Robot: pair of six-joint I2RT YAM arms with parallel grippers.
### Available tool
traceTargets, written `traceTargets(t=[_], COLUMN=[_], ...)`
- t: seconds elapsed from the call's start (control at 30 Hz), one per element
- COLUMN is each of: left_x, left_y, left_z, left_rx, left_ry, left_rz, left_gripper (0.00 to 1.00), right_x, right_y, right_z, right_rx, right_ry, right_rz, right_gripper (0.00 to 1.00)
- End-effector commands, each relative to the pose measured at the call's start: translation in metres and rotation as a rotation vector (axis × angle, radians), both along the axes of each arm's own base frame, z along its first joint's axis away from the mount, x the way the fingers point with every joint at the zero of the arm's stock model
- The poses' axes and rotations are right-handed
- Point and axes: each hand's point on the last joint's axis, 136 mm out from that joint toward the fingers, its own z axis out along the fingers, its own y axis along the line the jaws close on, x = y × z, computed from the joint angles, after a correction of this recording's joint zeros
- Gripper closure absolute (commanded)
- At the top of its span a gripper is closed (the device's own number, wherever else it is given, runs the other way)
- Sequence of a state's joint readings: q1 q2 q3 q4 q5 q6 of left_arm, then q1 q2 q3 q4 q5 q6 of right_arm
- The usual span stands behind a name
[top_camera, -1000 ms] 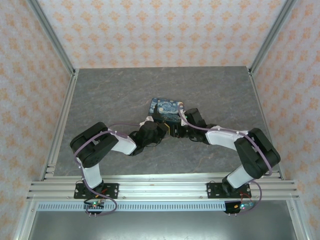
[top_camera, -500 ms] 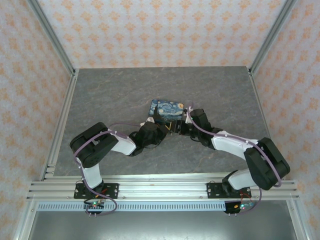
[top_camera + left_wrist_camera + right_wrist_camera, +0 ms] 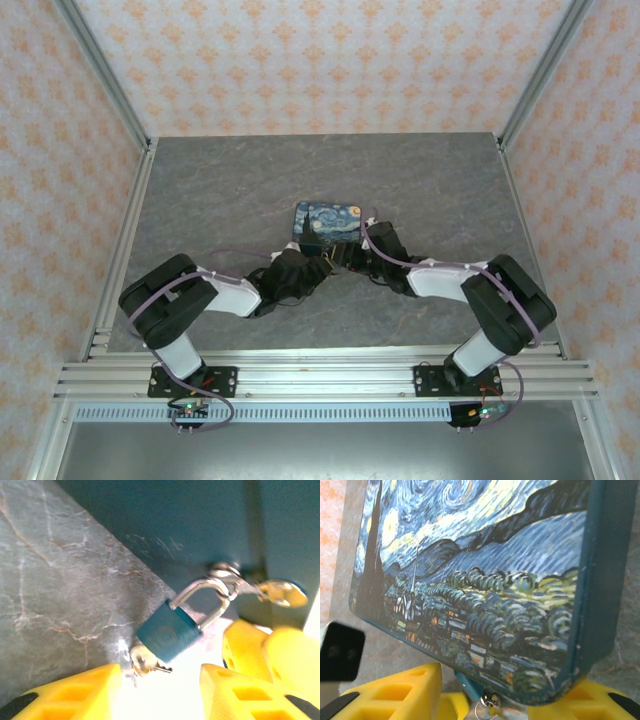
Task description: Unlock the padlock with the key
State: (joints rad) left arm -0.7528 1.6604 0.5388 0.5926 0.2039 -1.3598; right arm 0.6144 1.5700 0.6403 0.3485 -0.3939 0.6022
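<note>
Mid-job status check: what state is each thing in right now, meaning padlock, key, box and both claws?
padlock: shackle looks shut, hooked through the hasp ring.
key: at the padlock's base; inserted or not, cannot tell.
box: lid looks closed.
left claw: open, empty, facing the padlock.
right claw: open, empty, at the box's edge.

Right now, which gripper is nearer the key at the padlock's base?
Left. The left gripper has one finger right beside the key under the padlock. The right gripper is across the padlock, beside the shackle.
</note>
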Motion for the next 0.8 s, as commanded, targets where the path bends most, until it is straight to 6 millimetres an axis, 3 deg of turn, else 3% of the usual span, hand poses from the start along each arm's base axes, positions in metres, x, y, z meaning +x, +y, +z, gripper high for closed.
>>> traceTargets(t=[0.0,0.23,0.33,0.43,0.57,0.77], left_x=[-0.010,-0.003,0.010,0.027,0.052,0.084], left_y=[0.013,0.048,0.066,0.082,0.096,0.108], left_z=[0.004,0.047,0.069,0.084,0.094,0.101], left_rx=[0.057,0.135,0.169,0.204,0.269,0.428], left_ry=[-0.008,-0.093,-0.120,-0.129,-0.109,-0.078], left_rz=[-0.006,0.041,0.059,0.062,0.029,-0.049], left_gripper=[0.43,0.21,0.17,0.14,0.12,0.10], right_x=[0.031,0.069,0.064,0.052,0.041,0.038], right_y=[0.001,-0.002,0.002,0.000,-0.003,0.011], right_z=[0.019,0.041,0.046,0.038,0.020,0.004], right_rx=[0.016,0.045,0.064,0.076,0.059,0.037], right_ry=[-0.063,-0.099,-0.096,-0.083,-0.061,-0.073], right_rz=[-0.064,-0.105,-0.075,-0.066,-0.069,-0.034], right_gripper=[0.54,0.54,0.53,0.53,0.53,0.53])
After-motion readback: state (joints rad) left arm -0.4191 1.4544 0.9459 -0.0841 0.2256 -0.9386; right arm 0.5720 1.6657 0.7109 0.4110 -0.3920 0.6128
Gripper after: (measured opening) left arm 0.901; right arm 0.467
